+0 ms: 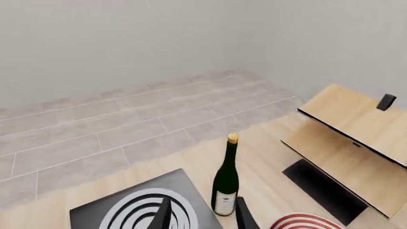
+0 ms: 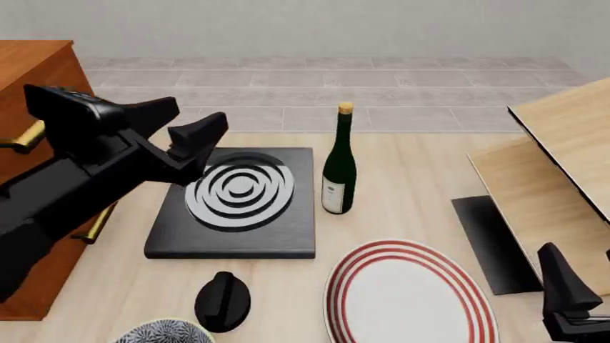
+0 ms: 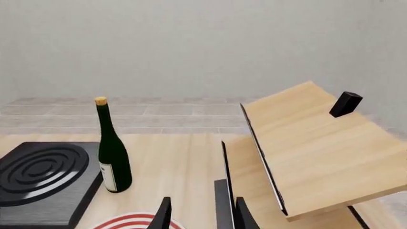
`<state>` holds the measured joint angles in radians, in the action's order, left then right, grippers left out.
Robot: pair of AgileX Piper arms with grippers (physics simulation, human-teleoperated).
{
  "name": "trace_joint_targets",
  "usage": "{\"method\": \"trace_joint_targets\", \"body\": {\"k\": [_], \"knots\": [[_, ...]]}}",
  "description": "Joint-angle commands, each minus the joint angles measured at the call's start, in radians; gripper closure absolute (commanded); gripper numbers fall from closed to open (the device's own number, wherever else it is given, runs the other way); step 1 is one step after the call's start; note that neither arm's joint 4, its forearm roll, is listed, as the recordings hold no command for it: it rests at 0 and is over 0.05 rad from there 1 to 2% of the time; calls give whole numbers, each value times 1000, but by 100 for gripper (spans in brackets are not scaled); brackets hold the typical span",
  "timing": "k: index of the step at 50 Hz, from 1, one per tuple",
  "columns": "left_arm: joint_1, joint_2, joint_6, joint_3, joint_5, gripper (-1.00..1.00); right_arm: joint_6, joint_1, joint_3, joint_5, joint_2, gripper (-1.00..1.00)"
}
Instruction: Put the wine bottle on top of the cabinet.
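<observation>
wine bottle (image 2: 338, 166) upright on tabletop (image 2: 419, 179), free, ahead of left gripper (image 2: 186, 139), jaws apart, right gripper (image 3: 200, 214) jaws apart, well back

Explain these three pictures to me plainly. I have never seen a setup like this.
These are simulator renders of two robot arms at a table. One picture looks down from above and behind the arms; the other two come from cameras mounted just behind each gripper. The left gripper hangs open over a black hob, holding nothing. Only part of the right gripper shows, also empty. On the table stand a wine bottle, upright beside the hob, a red-striped plate and pale wooden panels. The cabinet is at the left.
</observation>
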<state>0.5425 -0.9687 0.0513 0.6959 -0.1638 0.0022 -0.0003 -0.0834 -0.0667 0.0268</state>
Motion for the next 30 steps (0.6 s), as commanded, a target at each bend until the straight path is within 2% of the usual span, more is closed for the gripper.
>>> {"method": "trace_joint_targets", "body": {"k": [1, 9, 14, 24, 27, 30], "knots": [[33, -127, -19, 60, -41, -100, 1, 0, -20, -24, -5, -100], [49, -190, -15, 97, -47, -100, 0, 0, -31, -36, -11, -100], [63, -225, 29, 115, -71, -100, -2, 1, -33, -38, -11, -100], [87, -320, 15, 160, -95, -100, -1, 7, -33, -38, -12, -100], [86, -344, 38, 163, -117, -100, -1, 8, -33, -37, -12, -100], [131, -387, 26, 185, -113, -100, -1, 9, -33, -37, -11, -100]]}}
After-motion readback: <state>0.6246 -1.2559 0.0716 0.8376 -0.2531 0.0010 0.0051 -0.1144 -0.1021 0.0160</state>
